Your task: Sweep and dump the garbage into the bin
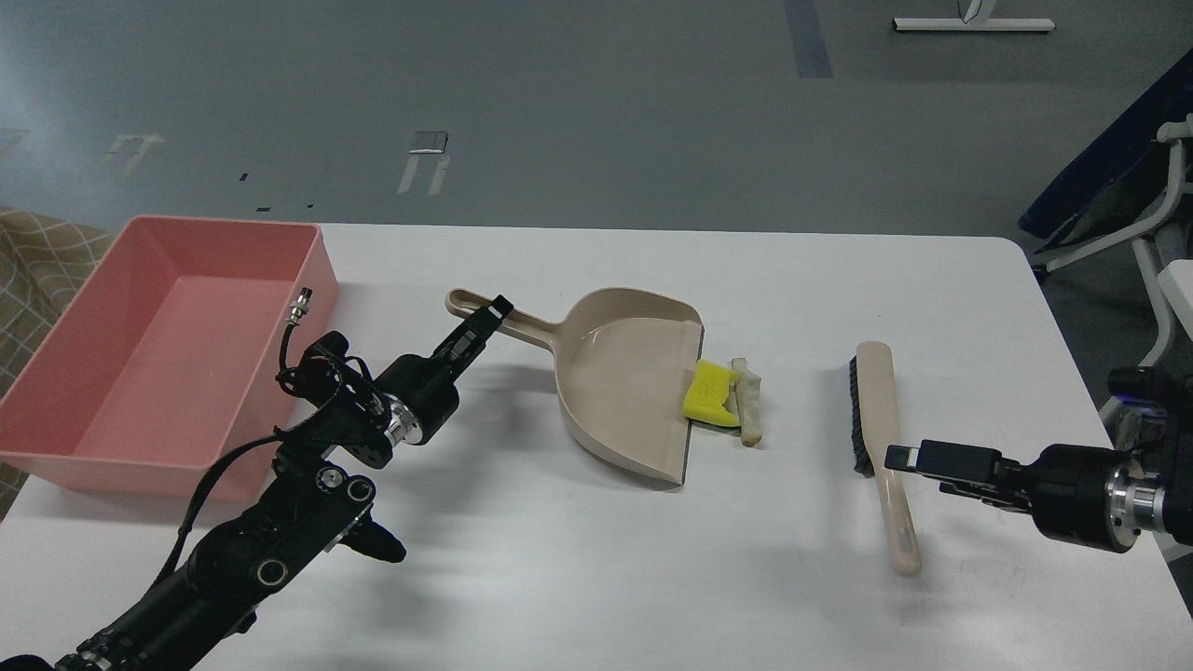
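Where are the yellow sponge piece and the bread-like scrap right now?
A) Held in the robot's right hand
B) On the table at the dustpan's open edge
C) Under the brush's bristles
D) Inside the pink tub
B: the yellow sponge piece and the bread-like scrap lie on the white table right against the open lip of the beige dustpan, apart from the brush, with the pink tub far off to the left.
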`<act>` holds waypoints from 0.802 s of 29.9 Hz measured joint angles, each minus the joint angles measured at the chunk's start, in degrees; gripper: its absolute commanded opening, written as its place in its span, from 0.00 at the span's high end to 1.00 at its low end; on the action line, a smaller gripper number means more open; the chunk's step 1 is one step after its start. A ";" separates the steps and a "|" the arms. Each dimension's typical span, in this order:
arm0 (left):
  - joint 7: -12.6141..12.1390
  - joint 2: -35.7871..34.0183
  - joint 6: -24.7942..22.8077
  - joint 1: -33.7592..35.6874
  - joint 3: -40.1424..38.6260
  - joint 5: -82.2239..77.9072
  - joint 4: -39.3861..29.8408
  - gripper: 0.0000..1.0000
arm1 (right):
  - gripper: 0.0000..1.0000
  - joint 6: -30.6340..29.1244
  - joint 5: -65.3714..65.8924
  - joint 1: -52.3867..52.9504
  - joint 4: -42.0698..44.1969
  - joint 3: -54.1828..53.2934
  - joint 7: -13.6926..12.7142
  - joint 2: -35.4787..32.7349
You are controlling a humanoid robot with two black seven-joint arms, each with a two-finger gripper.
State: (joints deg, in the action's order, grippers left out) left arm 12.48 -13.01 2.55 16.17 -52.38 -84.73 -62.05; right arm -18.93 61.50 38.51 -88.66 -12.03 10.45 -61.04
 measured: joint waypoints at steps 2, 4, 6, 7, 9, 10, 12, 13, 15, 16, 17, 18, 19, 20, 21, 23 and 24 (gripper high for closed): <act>0.00 0.00 0.00 0.00 0.00 0.00 0.00 1.00 | 0.02 -0.04 0.00 0.02 0.00 0.00 -0.85 0.48; 0.00 0.03 0.00 0.00 0.00 0.00 0.00 1.00 | 0.04 -0.04 0.00 -0.15 0.04 0.02 -1.40 1.08; 0.00 0.07 0.00 0.00 0.00 0.00 0.00 1.00 | 0.04 -0.04 0.00 -0.42 0.12 0.07 -1.80 1.56; 0.00 0.08 0.00 0.00 0.00 0.00 0.00 1.00 | 0.07 -0.04 0.00 -0.47 0.13 0.10 -2.00 1.71; 0.00 0.14 0.00 0.00 0.00 0.00 0.00 1.00 | 0.12 -0.04 0.00 -0.51 0.17 0.27 -2.38 1.90; 0.00 0.16 0.00 0.00 0.00 0.00 0.00 1.00 | 0.15 -0.04 0.00 -0.51 0.23 0.40 -2.60 1.97; 0.00 0.17 0.00 0.00 0.00 0.00 -0.02 1.00 | 0.18 -0.02 0.02 -0.50 0.37 0.61 -3.09 2.41; 0.00 0.17 0.00 0.00 0.00 0.00 -0.06 1.00 | 0.27 0.00 0.14 -0.50 0.42 0.65 -3.30 2.78; 0.00 0.18 0.00 0.00 0.00 -0.01 -0.08 1.00 | 0.33 0.02 0.30 -0.51 0.49 0.79 -3.55 3.29; 0.00 0.18 0.00 0.00 0.00 -0.04 -0.10 1.00 | 0.43 0.03 0.34 -0.55 0.49 0.83 -3.64 3.46; 0.00 0.18 0.00 0.00 0.00 -0.06 -0.17 1.00 | 0.46 0.03 0.35 -0.58 0.48 0.85 -3.70 3.54; 0.00 0.18 0.00 0.00 0.00 -0.07 -0.28 1.00 | 0.47 0.03 0.38 -0.60 0.47 0.86 -3.73 3.61; 0.00 0.18 0.00 0.00 0.00 -0.08 -0.42 1.00 | 0.49 0.03 0.42 -0.62 0.46 0.86 -3.75 3.72; 0.00 0.17 0.00 -0.01 0.00 -0.08 -0.52 1.00 | 0.51 0.03 0.43 -0.62 0.44 0.87 -3.75 3.79; 0.00 0.15 0.00 -0.02 0.00 -0.08 -0.56 1.00 | 0.52 0.03 0.44 -0.63 0.43 0.87 -3.76 3.84; 0.00 0.07 0.00 -0.07 0.00 -0.08 -0.59 1.00 | 0.53 0.03 0.43 -0.63 0.42 0.87 -3.86 3.93; 0.00 0.07 0.00 -0.07 0.00 -0.08 -0.60 1.00 | 0.53 0.03 0.40 -0.62 0.42 0.87 -4.04 3.97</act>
State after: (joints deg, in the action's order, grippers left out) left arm 12.48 -12.94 2.55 16.09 -52.38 -84.81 -62.65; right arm -18.90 61.90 37.89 -88.24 -11.16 6.40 -57.07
